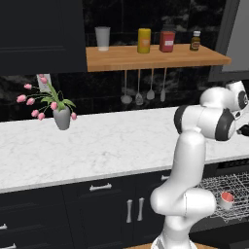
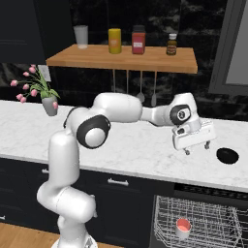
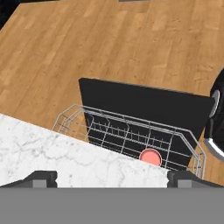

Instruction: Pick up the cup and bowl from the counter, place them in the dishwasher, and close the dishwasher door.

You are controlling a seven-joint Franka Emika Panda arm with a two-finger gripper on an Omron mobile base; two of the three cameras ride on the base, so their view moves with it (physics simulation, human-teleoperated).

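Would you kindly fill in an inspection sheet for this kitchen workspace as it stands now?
Surface: white marble counter, mostly bare.
Job's things: cup with pink inside sits in the dishwasher rack; dark bowl on the counter; dishwasher door down, open.
Clutter: vase of pink flowers.
Hand: hand open, empty, above the counter beside the bowl.
Cables: nothing seen.
Surroundings: wooden shelf with jars, utensils hanging beneath, dark cabinets.

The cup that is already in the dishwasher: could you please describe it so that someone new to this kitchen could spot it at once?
Find the white marble counter, then look below its right end, where the black dishwasher stands open with its grey wire rack pulled out. The cup stands in that rack, small and pale with a pink-red inside, the only coloured thing among the wires.
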